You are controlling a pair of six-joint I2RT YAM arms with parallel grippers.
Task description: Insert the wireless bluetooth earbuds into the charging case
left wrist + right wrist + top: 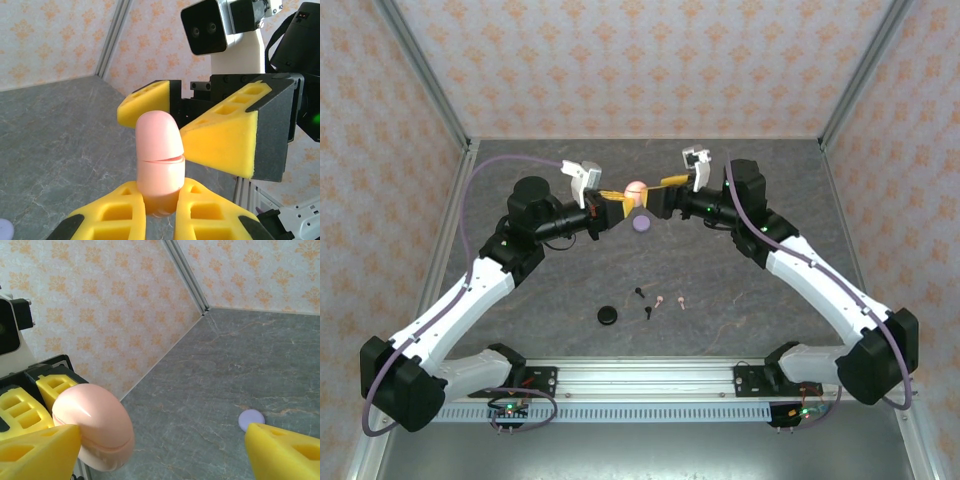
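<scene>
Left wrist view is showing the pink charging case (159, 160) standing on end out of the left gripper (159, 210). Its long axis is running straight away from the yellow fingers (112, 217), which are pinching its lower end from both sides. Its rounded end is pointing toward the right gripper (182, 117), and its lid seam is crossing it sideways. The right gripper's jaws are standing wide apart, one on either side of the case; whether either is touching it I cannot tell.

From the top external view, both arms are reaching forward and bending inward with elbows out. Their wrists are meeting above the far middle of the table (520, 290). Two black earbuds (638, 293) and two pink earbuds (660, 301) are lying near the front, loose and close together, with stems too small to read.
</scene>
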